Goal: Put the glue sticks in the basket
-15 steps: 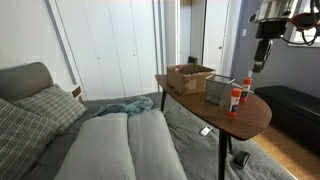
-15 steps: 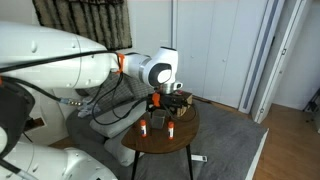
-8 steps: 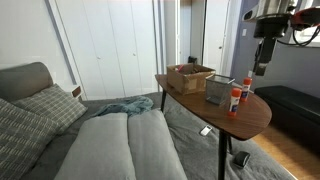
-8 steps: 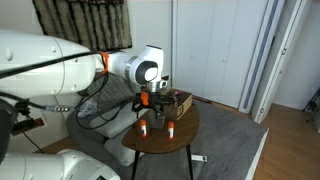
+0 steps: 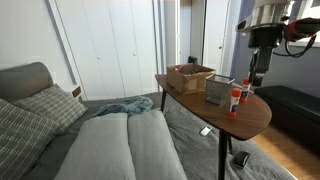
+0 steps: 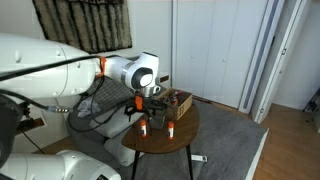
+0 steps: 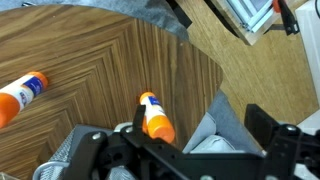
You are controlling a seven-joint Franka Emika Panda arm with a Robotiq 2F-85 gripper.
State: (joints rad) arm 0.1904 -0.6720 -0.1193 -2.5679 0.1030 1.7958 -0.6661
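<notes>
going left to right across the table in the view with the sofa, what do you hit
brown box → grey basket → nearer glue stick → farther glue stick

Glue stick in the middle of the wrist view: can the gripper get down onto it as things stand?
Probably not yet. The gripper hangs open off to one side of the glue stick, nothing between them; the other glue stick and the basket stand apart from it.
</notes>
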